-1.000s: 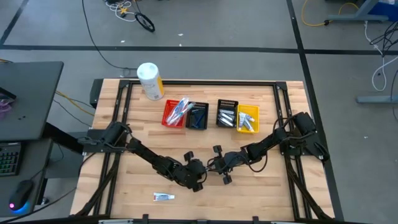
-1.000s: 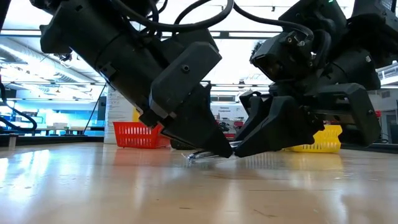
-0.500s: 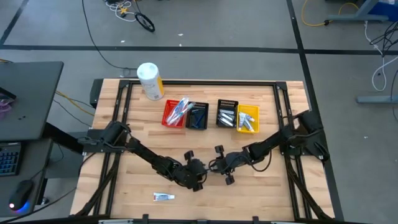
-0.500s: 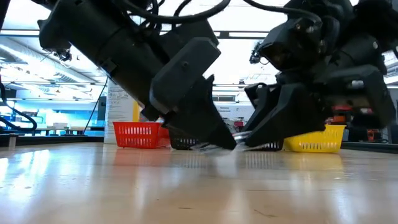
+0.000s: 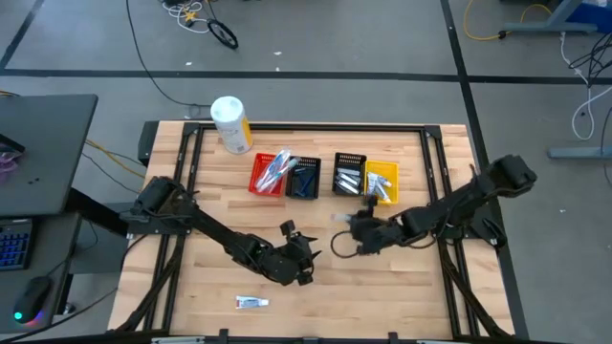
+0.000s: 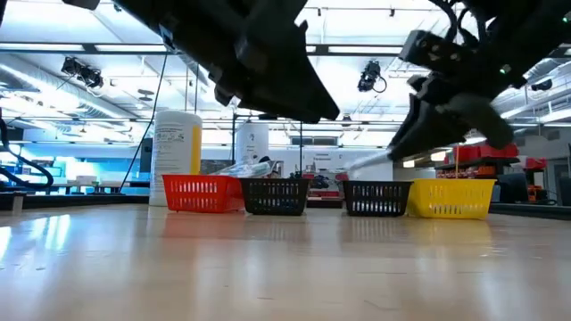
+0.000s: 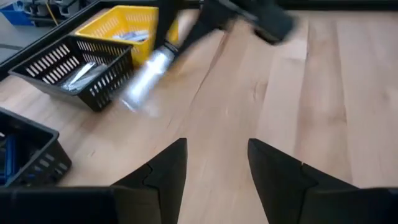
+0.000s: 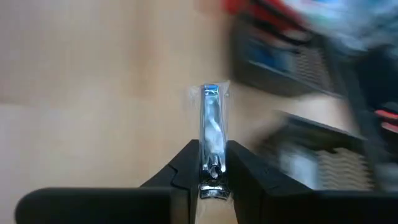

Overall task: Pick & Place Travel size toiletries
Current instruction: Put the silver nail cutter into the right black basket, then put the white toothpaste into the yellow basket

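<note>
Right wrist view: the right gripper (image 8: 212, 163) is clamped on a shiny metal nail clipper (image 8: 211, 130) sealed in a clear wrapper; the clipper stands out past the fingertips. Behind it the bins are smeared and hard to read.

From above, the right gripper (image 5: 356, 224) sits just in front of the black bin (image 5: 349, 173) and the yellow bin (image 5: 381, 182), with the wrapped clipper (image 5: 341, 218) only a pale speck at its tip. The low view shows it raised clear of the table (image 6: 268, 267).

The left gripper (image 5: 298, 260) lies near the table's middle front, its jaws partly open with nothing between them; its wrist view shows bare wood between the two fingers (image 7: 168, 171).

A small white tube (image 5: 251, 302) lies alone near the front edge. The red bin (image 5: 270, 175) holds toothbrushes, blurred together. The second black bin (image 5: 305, 178) has blue contents, too small to identify. A white-and-yellow cylinder (image 5: 230, 123) stands at the back left.
</note>
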`<move>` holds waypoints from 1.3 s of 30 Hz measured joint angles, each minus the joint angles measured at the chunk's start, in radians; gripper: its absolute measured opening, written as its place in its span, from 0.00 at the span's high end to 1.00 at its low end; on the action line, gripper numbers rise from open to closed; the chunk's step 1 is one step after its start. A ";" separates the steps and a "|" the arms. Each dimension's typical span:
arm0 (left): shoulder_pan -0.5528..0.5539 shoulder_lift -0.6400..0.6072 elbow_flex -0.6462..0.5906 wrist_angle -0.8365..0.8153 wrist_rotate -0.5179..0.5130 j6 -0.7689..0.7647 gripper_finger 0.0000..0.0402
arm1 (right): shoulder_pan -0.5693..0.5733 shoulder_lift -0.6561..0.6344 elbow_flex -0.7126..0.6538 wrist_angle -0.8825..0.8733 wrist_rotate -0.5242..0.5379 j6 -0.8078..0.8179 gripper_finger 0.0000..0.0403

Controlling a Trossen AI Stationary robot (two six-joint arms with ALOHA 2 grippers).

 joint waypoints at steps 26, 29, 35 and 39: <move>0.001 -0.001 -0.001 -0.020 0.008 -0.039 0.56 | -0.546 -0.034 -0.001 -0.034 -0.134 -0.023 0.70; 0.002 0.000 -0.001 -0.020 0.008 -0.037 0.56 | -0.548 -0.034 -0.001 -0.011 -0.137 -0.004 0.69; 0.002 0.000 -0.001 -0.021 0.008 -0.036 0.56 | -0.534 -0.034 -0.001 0.125 -0.240 -0.005 0.68; 0.002 0.000 -0.001 -0.021 0.077 -0.025 0.56 | -0.503 -0.034 -0.001 0.240 -0.514 0.046 0.68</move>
